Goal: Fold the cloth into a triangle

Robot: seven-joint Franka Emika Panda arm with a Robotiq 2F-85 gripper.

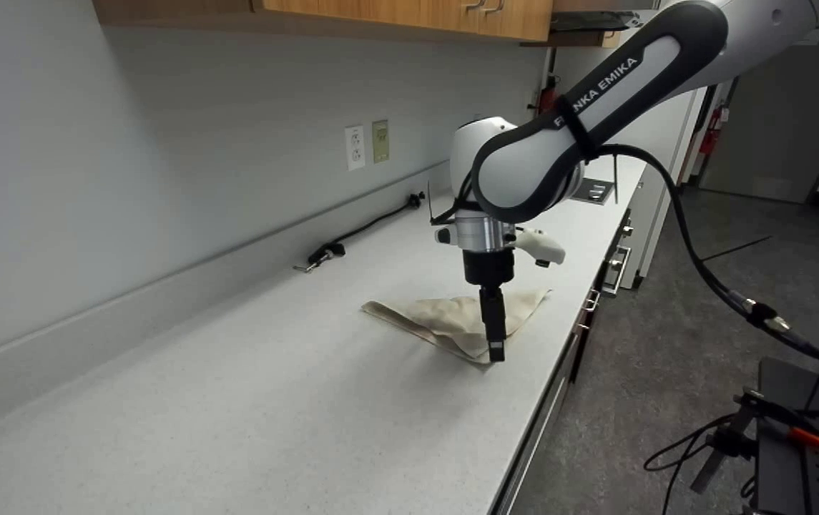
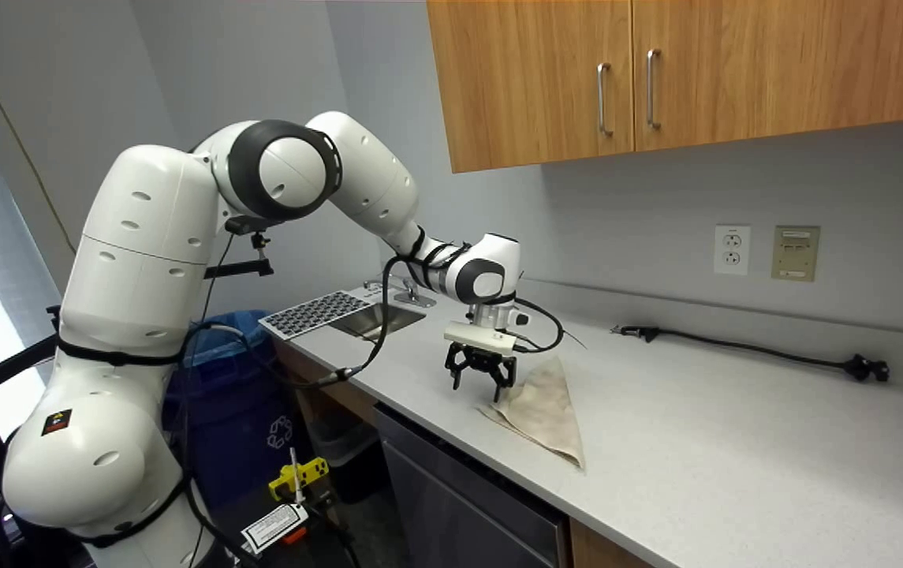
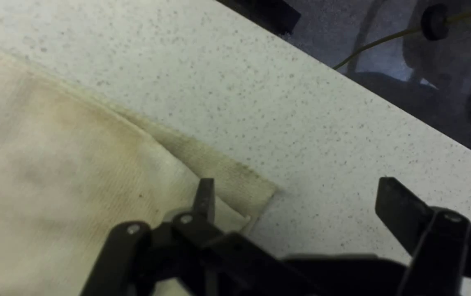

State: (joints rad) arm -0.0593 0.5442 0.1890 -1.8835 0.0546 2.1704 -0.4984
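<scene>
The beige, blotchy cloth (image 1: 445, 315) lies on the counter in both exterior views, folded over into a roughly triangular shape with wrinkles. In the wrist view one layer of the cloth (image 3: 75, 164) rests on another, and a corner of the lower layer sticks out past the upper one. My gripper (image 2: 476, 393) points down over the cloth's end nearer the counter's front edge. Its jaws are wide apart in the wrist view, and the gripper (image 3: 297, 180) has nothing between its fingers. One finger (image 3: 205, 197) is over the cloth beside that corner; the opposite finger (image 3: 400, 209) is over bare counter.
A black cable with clamp ends (image 2: 751, 345) runs along the back wall. The counter's front edge (image 3: 354, 82) passes close to the gripper, with floor beyond. A sink (image 2: 380, 318) lies farther along the counter. Wooden cabinets (image 2: 735, 71) hang above.
</scene>
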